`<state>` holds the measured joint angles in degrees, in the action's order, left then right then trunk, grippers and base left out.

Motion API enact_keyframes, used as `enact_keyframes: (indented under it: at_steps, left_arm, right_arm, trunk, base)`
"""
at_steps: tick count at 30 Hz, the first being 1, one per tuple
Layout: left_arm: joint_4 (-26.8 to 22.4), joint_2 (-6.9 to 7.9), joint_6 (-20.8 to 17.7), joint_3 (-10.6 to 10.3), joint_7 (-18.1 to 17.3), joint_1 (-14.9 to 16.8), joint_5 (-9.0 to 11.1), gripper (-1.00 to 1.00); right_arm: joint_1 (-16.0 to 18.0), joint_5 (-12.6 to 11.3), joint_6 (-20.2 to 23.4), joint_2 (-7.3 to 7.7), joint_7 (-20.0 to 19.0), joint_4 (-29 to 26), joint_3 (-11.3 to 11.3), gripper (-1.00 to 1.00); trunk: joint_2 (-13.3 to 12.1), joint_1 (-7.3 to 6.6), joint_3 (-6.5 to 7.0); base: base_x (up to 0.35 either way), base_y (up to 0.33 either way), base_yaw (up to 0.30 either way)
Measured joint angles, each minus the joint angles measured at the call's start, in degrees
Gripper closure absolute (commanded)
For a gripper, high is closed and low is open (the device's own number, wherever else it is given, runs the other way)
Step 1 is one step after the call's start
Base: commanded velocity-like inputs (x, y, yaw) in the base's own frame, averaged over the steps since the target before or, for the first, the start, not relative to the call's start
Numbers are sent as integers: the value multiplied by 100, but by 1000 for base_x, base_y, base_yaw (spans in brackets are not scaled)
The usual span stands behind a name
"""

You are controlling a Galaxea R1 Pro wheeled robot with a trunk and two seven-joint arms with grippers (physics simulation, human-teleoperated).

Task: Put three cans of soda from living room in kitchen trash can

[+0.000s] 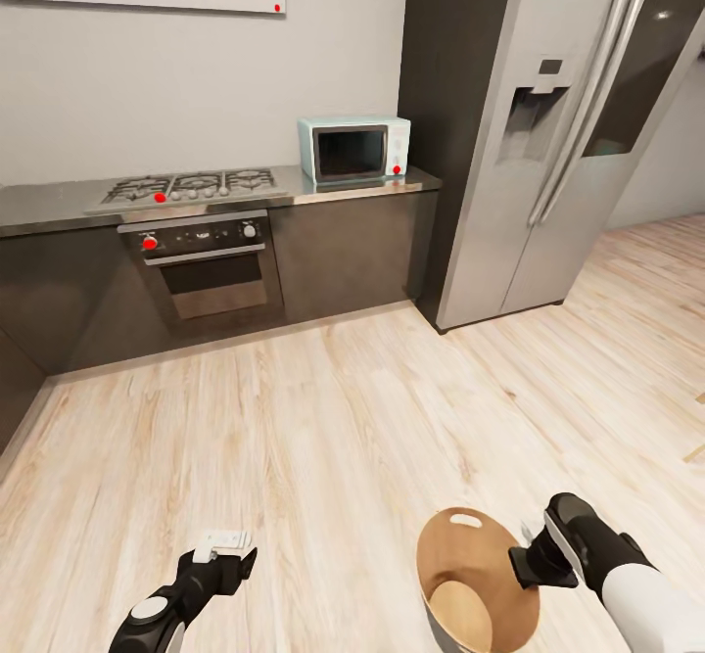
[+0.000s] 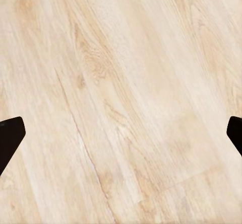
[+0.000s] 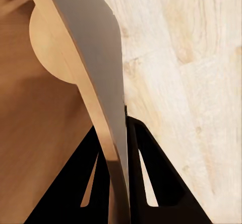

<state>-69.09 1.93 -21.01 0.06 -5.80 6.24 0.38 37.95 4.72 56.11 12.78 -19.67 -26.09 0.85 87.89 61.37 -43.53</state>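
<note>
Head view: set high, faced forward and down across the wood floor (image 1: 323, 438) toward the hob (image 1: 191, 186), microwave (image 1: 354, 149) and fridge (image 1: 548, 134), all well away. Left wrist view: looked straight down at the floor (image 2: 121, 83), near. Right wrist view: very close along the tash can (image 3: 96, 63) wall; head view shared this can (image 1: 460, 545) and floor.

The pale wood floor (image 1: 323, 418) carries the dark cabinets (image 1: 343, 252), oven (image 1: 206, 271) and steel fridge (image 1: 548, 144) along its far edge.
</note>
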Motion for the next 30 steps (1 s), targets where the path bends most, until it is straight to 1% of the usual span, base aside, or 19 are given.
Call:
enact_keyframes:
  at_steps: [3, 4, 8, 12, 17, 21, 25, 30]
  left_arm:
    - [1, 0, 0, -2, 0, 0, -2, -100]
    - [1, 0, 0, -3, 0, 0, -2, -100]
    - [0, 0, 0, -2, 0, 0, -6, -100]
    - [1, 0, 0, -3, -1, 0, 3, -100]
    - [0, 0, 0, 0, 0, 0, -2, -100]
    - [1, 0, 0, 0, 0, 0, -9, -100]
    - [0, 0, 0, -1, 0, 0, -7, -100]
    - [1, 0, 0, -1, 0, 0, -4, -100]
  right_arm:
    - [-1, -182, 23, -2, -12, 2, -15, 100]
    - [-3, -205, 26, -3, -12, 4, -16, 100]
    - [-7, -60, 3, -6, -2, 5, -2, 100]
    - [-8, -166, 18, -14, -6, 6, 2, 100]
    - [-9, -77, 8, -18, -1, 17, 6, 100]
    - [-8, -144, 17, -20, -5, 33, 2, 100]
    - [-9, -100, 10, -20, 2, 41, 4, 100]
    - [-8, -169, 18, -20, 0, 46, -6, 100]
  trunk:
    - [0, 0, 0]
    - [0, 0, 0]
    - [0, 0, 0]
    - [0, 0, 0]
    - [0, 0, 0]
    - [0, 0, 0]
    - [0, 0, 0]
    - [0, 0, 5]
  base:
    - [0, 0, 0]
    - [0, 0, 0]
    - [0, 0, 0]
    - [0, 0, 0]
    - [0, 0, 0]
    - [0, 0, 0]
    - [0, 0, -2]
    - [0, 0, -124]
